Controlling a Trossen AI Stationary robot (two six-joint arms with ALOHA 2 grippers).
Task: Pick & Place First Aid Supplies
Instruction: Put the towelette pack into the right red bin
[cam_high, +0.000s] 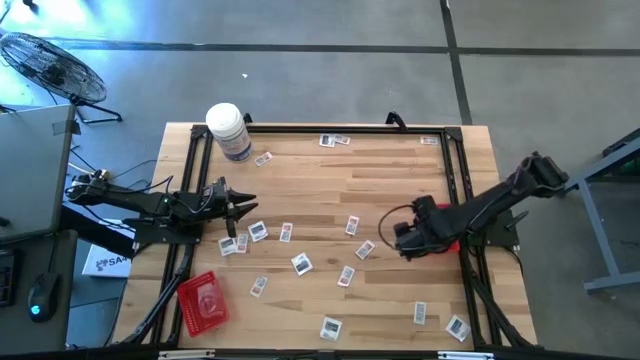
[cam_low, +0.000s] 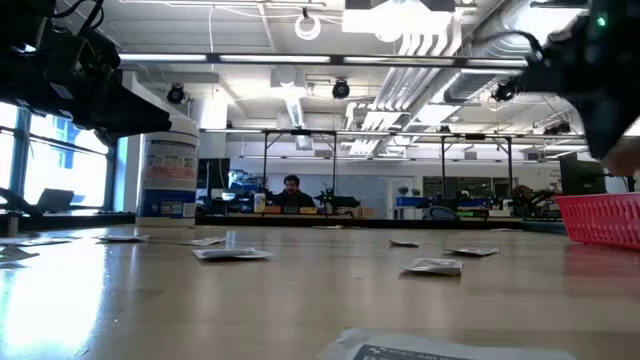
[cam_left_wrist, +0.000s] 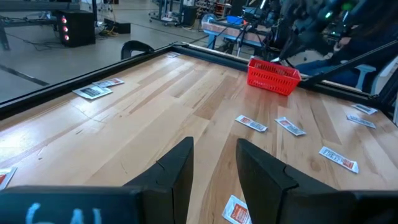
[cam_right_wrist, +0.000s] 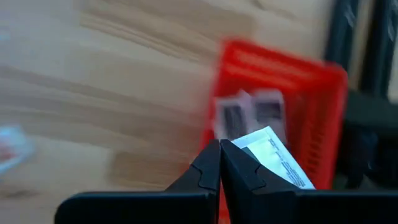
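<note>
A: L arm?
B: Dark six-joint left arm comes in from the table's left edge, stretched roughly level toward the middle. Its dark two-finger left gripper (cam_high: 243, 205) hovers w/ fingers (cam_left_wrist: 180, 168) apart, nothing btwn them.

A: R arm?
B: Dark six-joint right arm reaches in from the right edge, elbow bent, wrist angled down. Its dark two-finger right gripper (cam_right_wrist: 220, 163) has fingertips pressed together, pinching a small white printed packet (cam_right_wrist: 273, 155) that sticks out to one side.

Print on the packets (cam_high: 302, 264) too small to read from above.
</note>
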